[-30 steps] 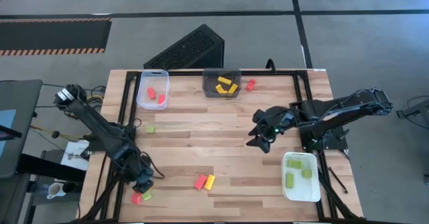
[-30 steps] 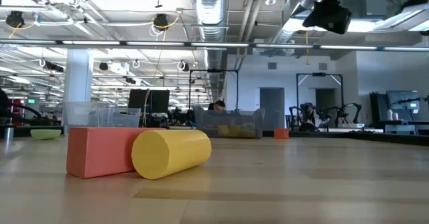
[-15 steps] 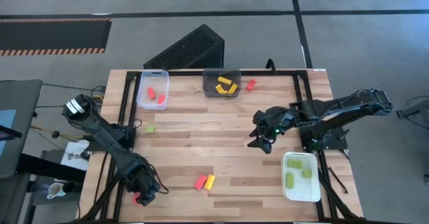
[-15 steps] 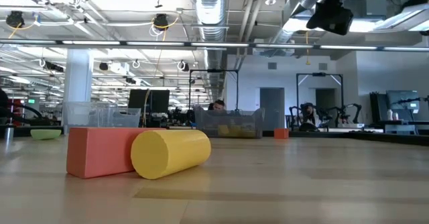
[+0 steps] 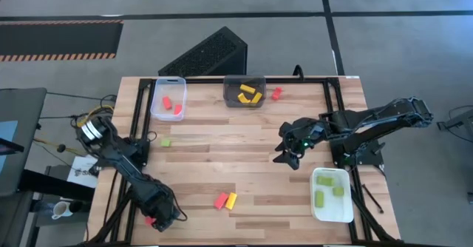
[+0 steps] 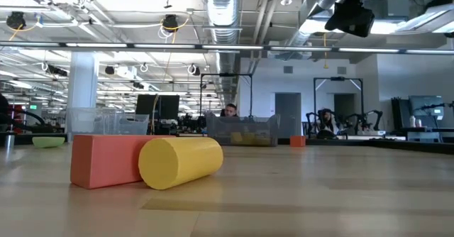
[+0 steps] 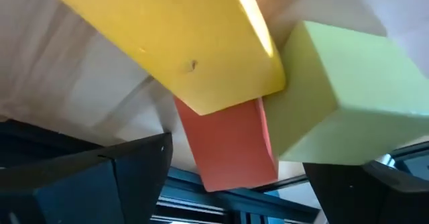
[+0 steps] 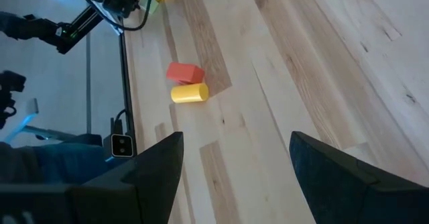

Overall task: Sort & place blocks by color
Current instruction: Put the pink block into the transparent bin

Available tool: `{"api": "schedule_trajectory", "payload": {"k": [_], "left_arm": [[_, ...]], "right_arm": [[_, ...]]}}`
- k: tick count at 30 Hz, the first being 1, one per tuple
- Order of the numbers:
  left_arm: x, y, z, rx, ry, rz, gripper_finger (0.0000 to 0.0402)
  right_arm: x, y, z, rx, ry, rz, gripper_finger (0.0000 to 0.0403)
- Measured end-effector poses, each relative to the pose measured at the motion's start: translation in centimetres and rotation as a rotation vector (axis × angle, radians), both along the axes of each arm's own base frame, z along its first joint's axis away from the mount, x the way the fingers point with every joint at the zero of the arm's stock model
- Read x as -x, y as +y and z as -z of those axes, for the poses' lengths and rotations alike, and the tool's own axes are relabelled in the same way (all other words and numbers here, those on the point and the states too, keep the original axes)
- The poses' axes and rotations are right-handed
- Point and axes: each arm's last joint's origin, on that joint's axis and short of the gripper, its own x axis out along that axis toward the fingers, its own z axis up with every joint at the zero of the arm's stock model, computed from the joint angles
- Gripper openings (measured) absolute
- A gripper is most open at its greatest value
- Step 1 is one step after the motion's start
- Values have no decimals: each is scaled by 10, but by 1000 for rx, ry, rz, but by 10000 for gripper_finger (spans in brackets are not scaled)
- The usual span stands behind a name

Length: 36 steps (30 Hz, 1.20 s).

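Note:
My left gripper (image 5: 164, 217) is open and low over a cluster of blocks at the table's near-left corner. Its wrist view shows a yellow block (image 7: 167, 36), a red block (image 7: 231, 143) and a light green block (image 7: 342, 96) crowded together, with the gripper (image 7: 234, 184) straddling the red one. From above only a sliver of that red block (image 5: 150, 221) shows. My right gripper (image 5: 288, 154) hangs open above the table's right middle. A red block (image 5: 220, 200) and a yellow cylinder (image 5: 231, 200) lie side by side on the near middle. My left gripper comes down on the cluster from above with one finger (image 7: 100, 184) beside the red block and the other (image 7: 375, 190) under the green block's edge (image 7: 335, 150). I cannot tell whether either finger touches a block.
A clear tray (image 5: 168, 97) holds red blocks, a dark grey tray (image 5: 244, 92) holds yellow ones, and a white tray (image 5: 332, 194) holds green ones. A loose red block (image 5: 276, 93) lies by the grey tray, and a green one (image 5: 165, 142) lies near the left edge.
My left gripper has moved toward the table's near edge and down onto the corner cluster, covering the green block and most of the red one. The blocks have not visibly shifted.

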Motion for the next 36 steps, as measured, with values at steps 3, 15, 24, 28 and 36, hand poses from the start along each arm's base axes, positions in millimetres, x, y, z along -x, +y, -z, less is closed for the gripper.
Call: {"api": "schedule_trajectory", "payload": {"k": [3, 15, 24, 28, 36], "left_arm": [[-1, -1, 1, 0, 3, -11, 307], [0, -1, 2, -12, 17, -30, 179], [7, 11, -17, -33, 8, 4, 94], [12, 29, -46, -52, -11, -47, 100], [17, 89, -115, -164, -491, -437, 107]], "right_arm": [[0, 0, 0, 0, 0, 0, 294], [0, 0, 0, 0, 0, 0, 294], [0, 1, 0, -14, 2, -18, 294], [0, 1, 0, -16, 3, -19, 294], [0, 1, 0, -17, 2, -21, 294]]}}
